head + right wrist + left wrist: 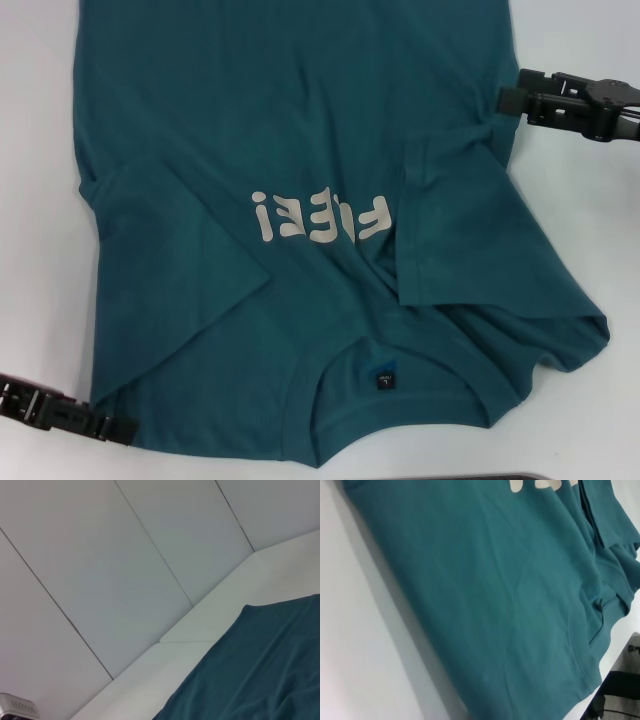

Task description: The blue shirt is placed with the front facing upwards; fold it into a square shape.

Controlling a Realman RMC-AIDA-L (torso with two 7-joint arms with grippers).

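The blue shirt (300, 130) lies face up on the white table (40, 200), its collar (400, 400) and black neck label (384, 379) at the near edge. The pale lettering (320, 215) reads upside down to me. Both sleeves are folded inward over the chest. My left gripper (118, 430) sits at the near left shoulder corner, touching the cloth's edge. My right gripper (508, 100) is at the shirt's right side edge, where wrinkles gather. The left wrist view shows the shirt (495, 605) close up, and the right wrist view catches only an edge of the shirt (260, 670).
Bare white table (360, 630) flanks the shirt on both sides. Grey wall panels (100, 555) rise beyond the table's far edge (200, 630). A small grey device (17, 705) sits in a corner of the right wrist view. Dark equipment (620, 685) shows past the table's near edge.
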